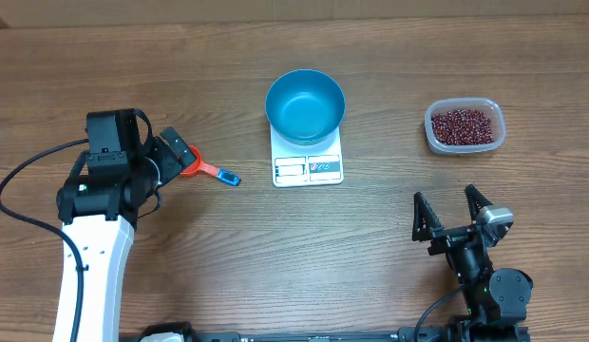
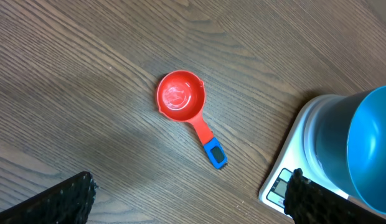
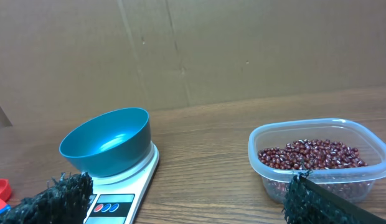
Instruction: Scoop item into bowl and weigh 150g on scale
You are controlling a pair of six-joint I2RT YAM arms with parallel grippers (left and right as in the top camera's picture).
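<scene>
Beans point(image 1: 463, 124), dark red-brown and loosely piled, lie in a clear plastic tub point(image 1: 433, 141) at the far right of the wood-grain worktop point(image 1: 275, 275). They are well apart from the bright blue bowl point(image 1: 305, 103) at centre. The bowl stands on the far part of the white scale point(image 1: 308, 169), whose display and buttons face the near edge.

Just left of the scale lies a red scoop point(image 2: 180, 96), cup upward. Its blue-tipped handle points right and slightly near, toward the scale.

The left claw point(image 2: 190, 190) hangs above the scoop with its jaws spread wide and nothing between them. From overhead, its dark fingers cover part of the scoop's cup.

The right claw point(image 1: 445, 201) hovers at the near right, likewise wide open and holding nothing. It points toward the far side, with the tub of beans beyond it and the bowl and scale ahead to its left. A brown cardboard wall point(image 3: 243, 50) stands behind the worktop's far edge in the right wrist view.
</scene>
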